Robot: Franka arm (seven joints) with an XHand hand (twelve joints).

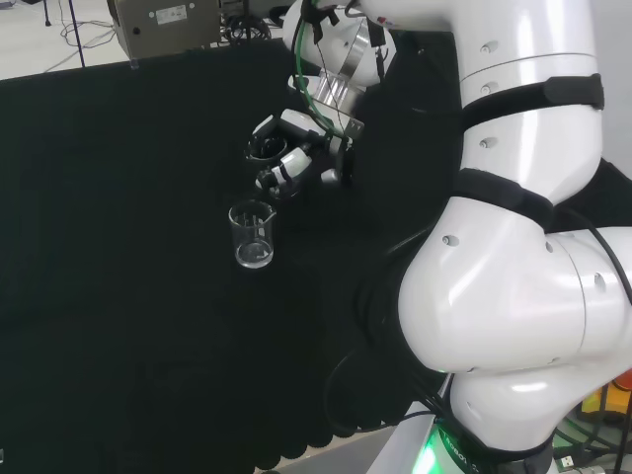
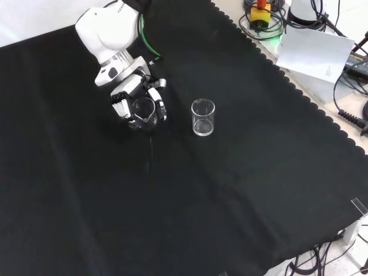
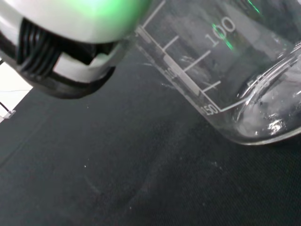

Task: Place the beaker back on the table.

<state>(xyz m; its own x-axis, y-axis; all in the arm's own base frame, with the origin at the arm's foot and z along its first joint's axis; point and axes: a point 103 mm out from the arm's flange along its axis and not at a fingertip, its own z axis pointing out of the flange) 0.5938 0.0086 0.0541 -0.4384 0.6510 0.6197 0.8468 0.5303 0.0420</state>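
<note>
Hand [image 2: 137,99] curled round a clear glass beaker [image 2: 143,110], held tilted just above the black cloth [image 2: 190,201], left of a second, upright beaker [image 2: 203,117] in front view; set-down and release remain.

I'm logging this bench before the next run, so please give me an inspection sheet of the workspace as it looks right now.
Surface: black cloth covers the bench, bare over most of it.
Job's things: held beaker is in the hand, tilted, its base above the cloth in the wrist view.
Clutter: a second, empty beaker stands upright on the cloth, apart from the hand.
Hand: hand has its fingers curled round the held beaker.
Cables: green cable runs along the wrist; loose cables lie off the cloth's edge.
Surroundings: white sheet beside the bench.
</note>
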